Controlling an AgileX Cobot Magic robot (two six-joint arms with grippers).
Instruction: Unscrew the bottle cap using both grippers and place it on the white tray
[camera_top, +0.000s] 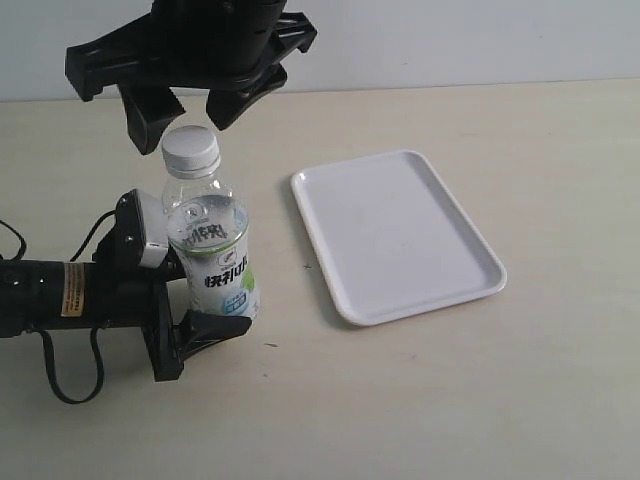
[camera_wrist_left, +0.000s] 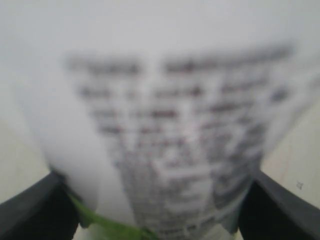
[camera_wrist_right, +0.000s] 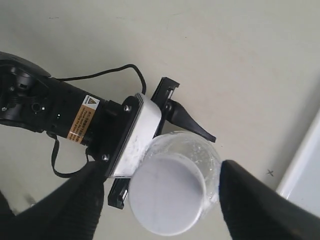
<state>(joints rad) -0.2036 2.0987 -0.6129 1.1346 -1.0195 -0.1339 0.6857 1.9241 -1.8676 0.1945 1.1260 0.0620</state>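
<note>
The bottle (camera_top: 212, 250) stands upright on the table, and the white bottle cap (camera_top: 190, 148) sits on its neck. My left gripper (camera_top: 205, 295) comes in from the left and is shut on the bottle's labelled lower body. In the left wrist view the blurred label of the bottle (camera_wrist_left: 165, 125) fills the space between both black fingers (camera_wrist_left: 40, 210). My right gripper (camera_top: 193, 115) hangs open just above the cap, with one finger to each side and neither touching it. The right wrist view looks straight down on the bottle cap (camera_wrist_right: 167, 195) between the open right gripper (camera_wrist_right: 162, 172). The white tray (camera_top: 400, 235) lies empty to the right.
The left arm (camera_top: 60, 290), with its yellow sticker and a looping black cable (camera_top: 70, 375), lies low along the table's left side. The tray's near corner (camera_wrist_right: 305, 165) shows beside the bottle in the right wrist view. A pale wall runs behind the table.
</note>
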